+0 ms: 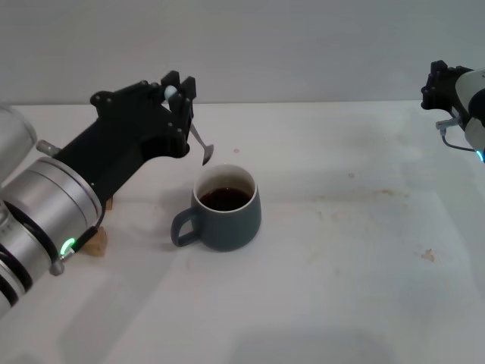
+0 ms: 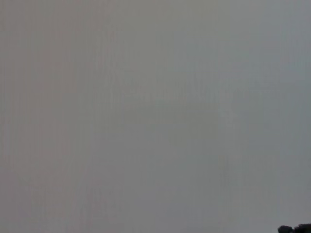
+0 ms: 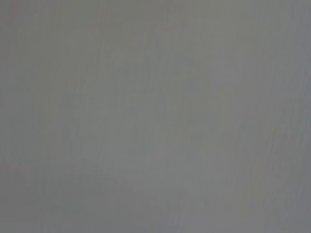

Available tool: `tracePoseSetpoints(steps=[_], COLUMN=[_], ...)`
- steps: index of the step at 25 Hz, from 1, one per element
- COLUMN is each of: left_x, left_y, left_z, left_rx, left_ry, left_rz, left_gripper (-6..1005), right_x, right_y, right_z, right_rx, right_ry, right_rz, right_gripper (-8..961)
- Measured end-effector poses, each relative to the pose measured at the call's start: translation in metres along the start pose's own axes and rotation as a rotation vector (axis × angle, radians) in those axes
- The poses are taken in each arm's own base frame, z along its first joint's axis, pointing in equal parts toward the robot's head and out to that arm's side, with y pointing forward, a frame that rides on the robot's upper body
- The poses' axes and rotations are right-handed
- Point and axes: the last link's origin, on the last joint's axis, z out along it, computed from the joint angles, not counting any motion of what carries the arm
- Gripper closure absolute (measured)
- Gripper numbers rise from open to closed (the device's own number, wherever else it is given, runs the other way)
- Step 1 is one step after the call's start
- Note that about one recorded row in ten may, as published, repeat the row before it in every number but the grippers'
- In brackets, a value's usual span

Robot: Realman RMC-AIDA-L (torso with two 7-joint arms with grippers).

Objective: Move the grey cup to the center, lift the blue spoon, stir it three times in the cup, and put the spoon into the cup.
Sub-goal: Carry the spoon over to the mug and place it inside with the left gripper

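Most of the blue spoon's (image 1: 198, 142) handle is hidden inside the left tool (image 1: 179, 95).

A: Left arm's reaching forward from the near left, its tool (image 1: 179, 92) raised with fingers pinched together.
B: Right tool (image 1: 442, 85) sits parked, high at the far right.

Grey cup (image 1: 226, 209): one, holding dark liquid, handle on its left side.
Blue spoon (image 1: 198, 139): one, just above and behind the cup's rim, held up off the bench (image 1: 341, 288).
Tools: two. Left tool (image 1: 180, 95) behind-left of the cup; right tool (image 1: 439, 85) well apart, far right of the cup.
Small brown object (image 1: 97, 243): one, left of the cup.
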Motion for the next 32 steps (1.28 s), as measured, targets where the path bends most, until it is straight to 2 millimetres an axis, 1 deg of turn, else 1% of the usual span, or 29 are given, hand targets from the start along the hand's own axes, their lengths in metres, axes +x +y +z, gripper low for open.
tracePoseSetpoints(steps=[10,18,24,32], left_x=[-0.012,-0.025,-0.039,-0.064], left_y=[0.008,0.011,0.012,0.010], left_z=[0.004,0.011,0.018,0.028], left_rx=[-0.013,-0.010,-0.004,0.011], left_ry=[-0.023,-0.038,-0.045,-0.063], left_rz=[-0.018,-0.035,-0.051,-0.060], left_gripper=[830,826,824,820], right_x=[0.004,0.010,0.012,0.014], right_y=[0.001,-0.004,-0.006,-0.006], right_z=[-0.002,-0.006,-0.007,-0.009], right_rx=[-0.005,0.004,0.008,0.007], right_ry=[0.007,0.020,0.025,0.026], right_rz=[-0.008,-0.012,-0.035,-0.035], right_gripper=[938,938,938,938])
